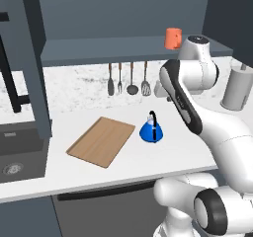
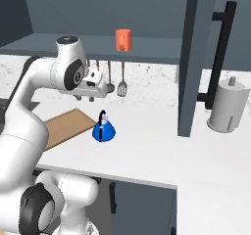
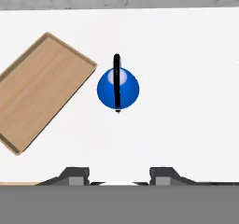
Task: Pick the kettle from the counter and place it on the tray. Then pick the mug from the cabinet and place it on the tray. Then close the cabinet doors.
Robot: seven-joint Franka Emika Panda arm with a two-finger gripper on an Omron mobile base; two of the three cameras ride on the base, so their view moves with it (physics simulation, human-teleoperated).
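Note:
The blue kettle point(image 1: 151, 130) point(image 2: 103, 130) point(image 3: 106, 90) stands upright on the white counter point(image 1: 178, 152), just right of the wooden tray point(image 1: 101, 141) point(image 2: 61, 126) point(image 3: 42, 90). My gripper point(image 2: 85, 98) point(image 3: 120, 177) hangs above the kettle, pointing down at it, open, with nothing between its fingers. The orange mug point(image 1: 173, 38) point(image 2: 123, 39) sits on the grey shelf of the cabinet point(image 1: 99, 51). Both cabinet doors point(image 1: 34, 58) point(image 2: 196, 58) stand open.
Several utensils point(image 1: 127, 80) hang on the back wall behind the kettle. A tall grey canister point(image 1: 237, 88) point(image 2: 226, 106) stands on the counter to the right. A dark sink point(image 1: 20, 157) lies at the left, under the open left door.

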